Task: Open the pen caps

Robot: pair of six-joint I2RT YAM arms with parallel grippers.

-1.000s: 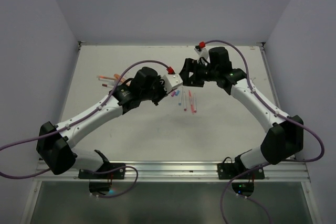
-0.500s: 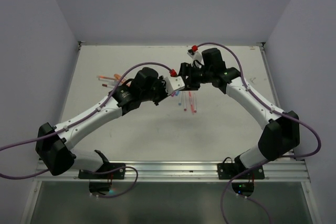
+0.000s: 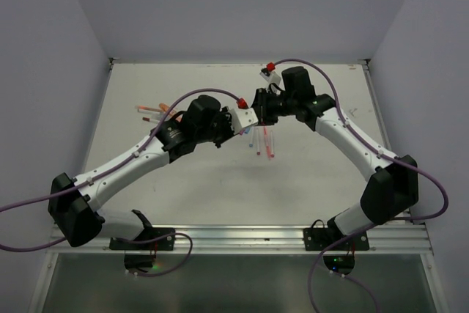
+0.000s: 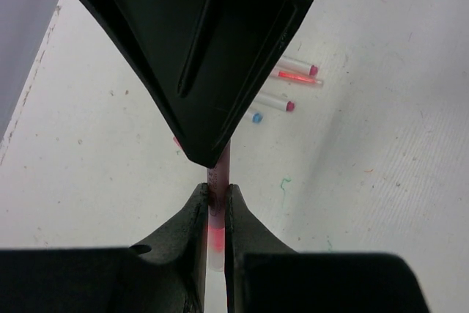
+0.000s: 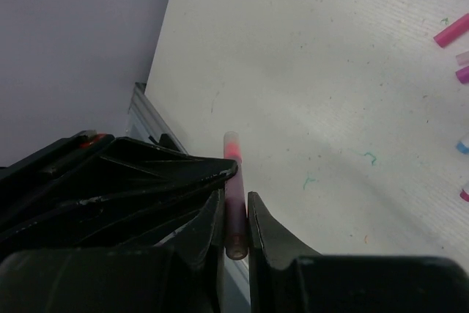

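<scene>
Two arms: the left arm (image 3: 124, 163) and the right arm (image 3: 352, 144) lean inward from the near edge, and their wrists meet nose to nose above the middle of the table.
Table (image 3: 190, 188): a white, scuffed surface with a few small green marks, lying below both grippers.
Left gripper (image 4: 216, 207): its fingers are clamped on the held pen, pinching the pale barrel close to one end. A short pale stub with a pink band sticks out behind the fingertips.
Right gripper (image 5: 236, 214): its fingers are clamped on the opposite end of the same pen. It directly faces the left gripper, and the two sets of tips are almost touching.
Held pen (image 4: 220, 170): thin and pink-tinted, it spans straight between the two grippers, clear of the table. Whether the part inside the right gripper is the cap cannot be told.
Far pens (image 3: 150, 110): a group with orange and pink ends on the table, well apart from both grippers, on the outer side of the left gripper.
Loose pens (image 3: 267, 148): a small cluster of thin pale markers with pink, red and blue ends, lying on the table just below the meeting grippers.
Blue cap (image 4: 256, 117): small and on the end of one of the thin pale markers in the cluster.
</scene>
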